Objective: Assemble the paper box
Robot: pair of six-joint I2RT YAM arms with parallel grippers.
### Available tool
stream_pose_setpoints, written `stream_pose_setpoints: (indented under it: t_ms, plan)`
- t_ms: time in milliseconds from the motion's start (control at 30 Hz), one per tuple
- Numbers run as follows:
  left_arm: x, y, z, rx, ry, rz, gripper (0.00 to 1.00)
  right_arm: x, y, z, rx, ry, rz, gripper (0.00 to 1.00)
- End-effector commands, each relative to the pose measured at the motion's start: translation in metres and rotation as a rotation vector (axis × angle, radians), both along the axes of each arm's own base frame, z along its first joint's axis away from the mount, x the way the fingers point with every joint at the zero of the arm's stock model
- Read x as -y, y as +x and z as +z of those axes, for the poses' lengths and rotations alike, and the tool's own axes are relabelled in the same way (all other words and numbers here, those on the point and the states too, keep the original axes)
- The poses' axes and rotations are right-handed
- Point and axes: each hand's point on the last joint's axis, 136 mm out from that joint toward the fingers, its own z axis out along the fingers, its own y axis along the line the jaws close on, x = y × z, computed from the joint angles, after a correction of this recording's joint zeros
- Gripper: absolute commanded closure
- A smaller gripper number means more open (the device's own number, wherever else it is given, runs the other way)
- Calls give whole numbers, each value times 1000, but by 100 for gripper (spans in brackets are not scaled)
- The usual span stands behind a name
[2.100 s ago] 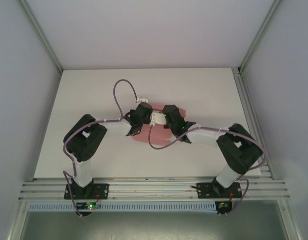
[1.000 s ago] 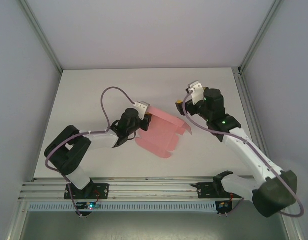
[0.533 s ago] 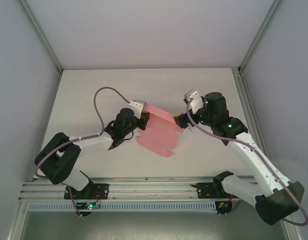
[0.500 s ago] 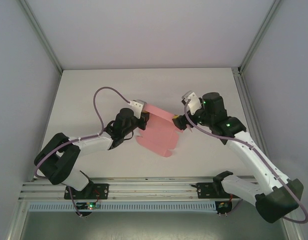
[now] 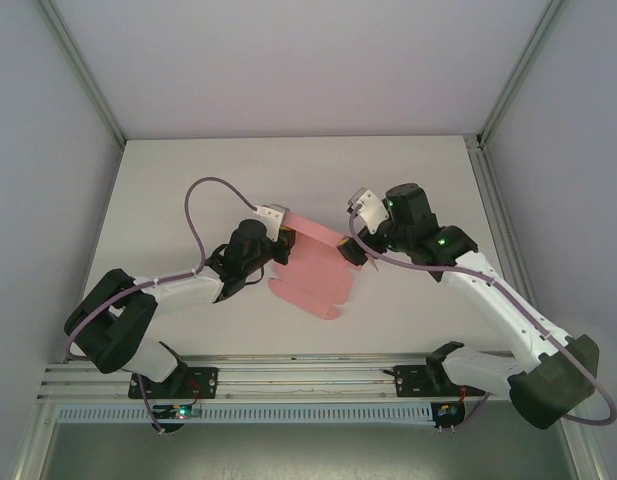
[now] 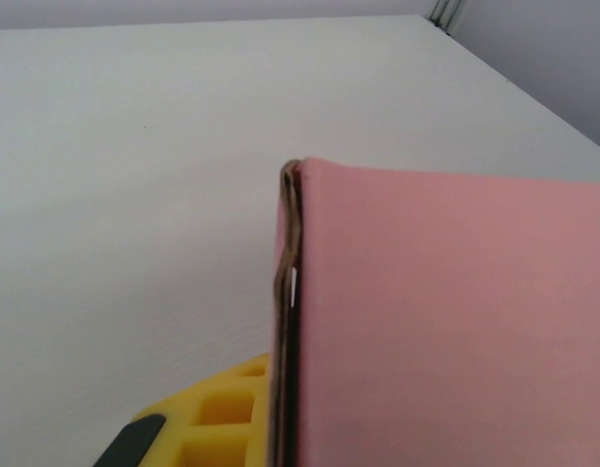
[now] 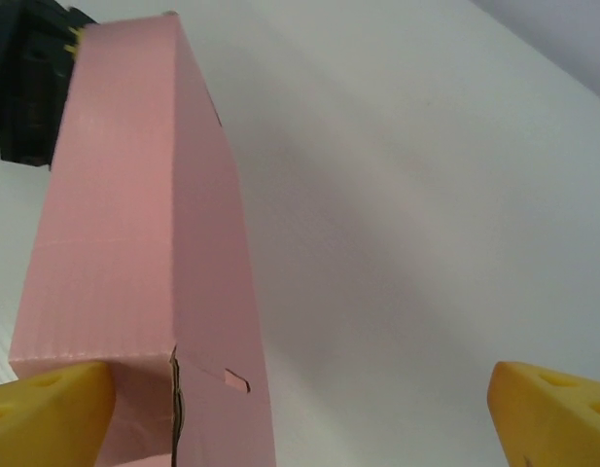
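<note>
The paper box [image 5: 310,272] is near the middle of the white table [image 5: 178,180], between the two arms. It is a pink sheet of thin card, folded along a long crease, so that a narrow far strip makes an angle with the wider near part, which spreads toward the arm bases. The left end effector [image 5: 282,236] is closed on the left end of this sheet. In the left wrist view a yellow finger pad [image 6: 214,420] sits against one side of the card, and the cut edge of the card rises just above it, with more than one layer showing at that edge. The right end effector [image 5: 350,249] is at the right end of the narrow strip, with its jaws wide apart and no grip on the card. In the right wrist view one yellow pad [image 7: 47,407] is at the near corner of the strip, beside a small slit in the card. It seems to touch the card there, but I cannot say this for sure. The other pad [image 7: 554,413] is well apart from the box, over bare table. At the far end of the strip, the same view shows the black body of the left end effector.
</note>
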Motion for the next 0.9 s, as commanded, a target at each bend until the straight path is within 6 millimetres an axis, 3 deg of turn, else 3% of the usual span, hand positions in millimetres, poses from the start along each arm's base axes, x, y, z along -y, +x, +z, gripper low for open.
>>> stream_pose_setpoints:
  t_ms: [0,100,200,367,600,700,867]
  plan:
    - [0,8,28,16,-82,45,100,-12,-10,10,104,42,112,2]
    - [-5,12,28,-20,-95,84,100,-6,-14,17,175,54,110,2]
    - [2,7,34,-58,-110,38,100,4,-13,18,170,31,65,2]
    - [12,-3,40,-38,-122,-51,100,17,5,21,187,13,-53,2]
    - [20,-7,39,-72,-168,-79,100,1,14,39,290,133,-68,2]
    - [15,0,30,-99,-152,-25,100,-5,5,45,329,139,-13,2]
    - [-7,17,26,-130,-138,154,100,14,-14,57,331,88,-41,2]
